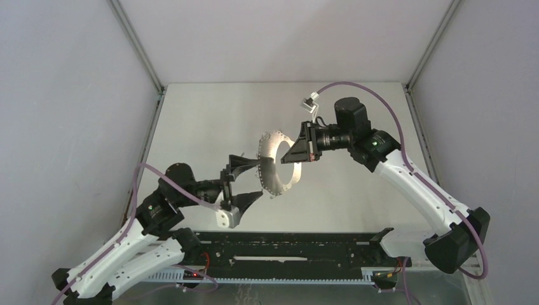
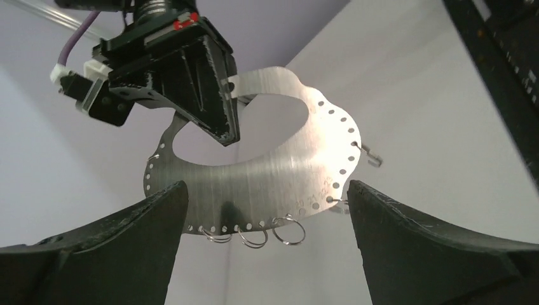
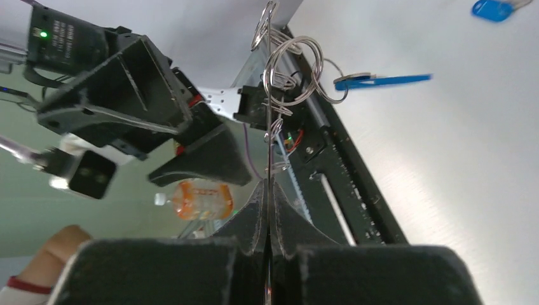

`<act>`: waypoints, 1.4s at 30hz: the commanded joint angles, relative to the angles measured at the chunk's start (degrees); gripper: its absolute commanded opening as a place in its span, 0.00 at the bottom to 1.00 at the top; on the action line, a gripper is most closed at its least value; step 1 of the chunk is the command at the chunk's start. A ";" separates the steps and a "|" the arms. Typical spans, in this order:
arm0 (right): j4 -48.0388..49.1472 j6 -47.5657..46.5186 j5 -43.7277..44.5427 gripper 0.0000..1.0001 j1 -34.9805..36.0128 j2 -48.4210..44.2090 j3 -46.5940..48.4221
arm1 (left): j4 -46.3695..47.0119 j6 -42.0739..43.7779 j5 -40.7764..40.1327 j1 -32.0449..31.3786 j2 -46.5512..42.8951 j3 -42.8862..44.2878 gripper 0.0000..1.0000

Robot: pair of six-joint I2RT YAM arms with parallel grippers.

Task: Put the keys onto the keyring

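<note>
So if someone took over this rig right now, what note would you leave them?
Left claw open, just short of the keyring.
Right claw shut on the keyring's rim, holding it upright off the table.
Done: one blue-tagged key seems to hang from a wire loop.
Left: the other key lies on the table, yet to be picked up and hooked on.

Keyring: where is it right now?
Top view, centre: the keyring hangs above the table, pinched by the shut right gripper, its lower-left rim sitting just beyond the tips of the open left gripper.
</note>
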 commanded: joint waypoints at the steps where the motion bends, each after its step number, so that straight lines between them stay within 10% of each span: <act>1: 3.62 5.50 -6.93 0.00 -0.53 0.07 0.48 | -2.78 20.35 0.93 -1.22 0.00 -1.30 1.00; 9: 4.56 7.27 -7.42 0.00 -0.46 1.26 0.48 | -10.40 36.07 -1.33 -6.89 0.59 -2.10 1.00; 16: 4.38 8.19 -6.91 0.00 -0.06 1.62 0.48 | 4.26 39.23 -9.13 -12.36 0.86 -8.81 0.93; 33: -0.41 6.97 -7.93 0.00 0.88 3.03 0.48 | 36.54 51.58 -12.56 -13.24 0.93 -22.24 0.30; 37: -1.86 6.20 -7.61 0.11 1.05 2.87 0.53 | 38.50 50.98 -10.69 -13.24 0.28 -22.46 0.01; 42: -5.98 2.67 -6.01 0.32 1.05 2.25 0.48 | 38.77 46.77 -8.79 -13.24 -1.26 -21.85 0.00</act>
